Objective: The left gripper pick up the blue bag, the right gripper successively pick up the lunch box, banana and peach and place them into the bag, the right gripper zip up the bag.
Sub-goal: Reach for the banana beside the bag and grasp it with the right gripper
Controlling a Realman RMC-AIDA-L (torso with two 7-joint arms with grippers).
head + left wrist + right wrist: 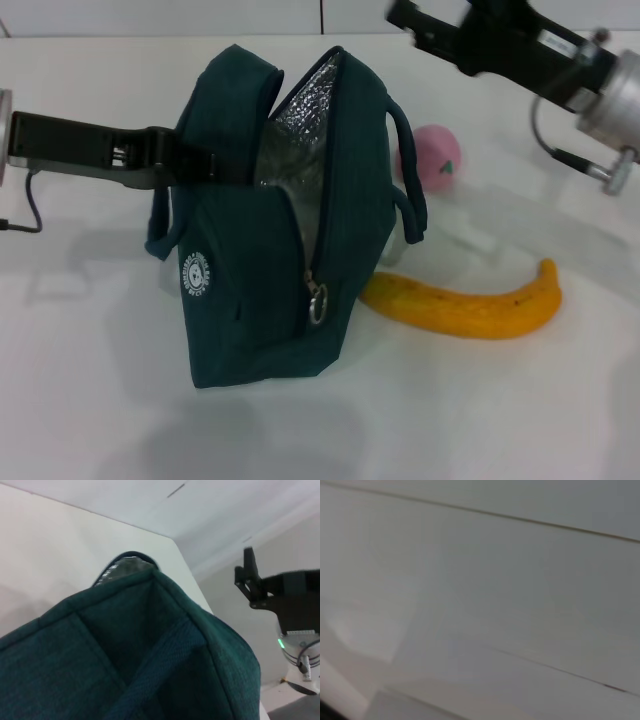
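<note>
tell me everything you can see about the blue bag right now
The blue bag is dark teal woven fabric with a silver foil lining, a round white logo patch, strap handles and a metal ring zip pull. It stands upright on the white table, unzipped and gaping at the top. The left gripper holds its upper left side. The banana lies at its right base, apparently touching; the peach sits behind it.
</note>
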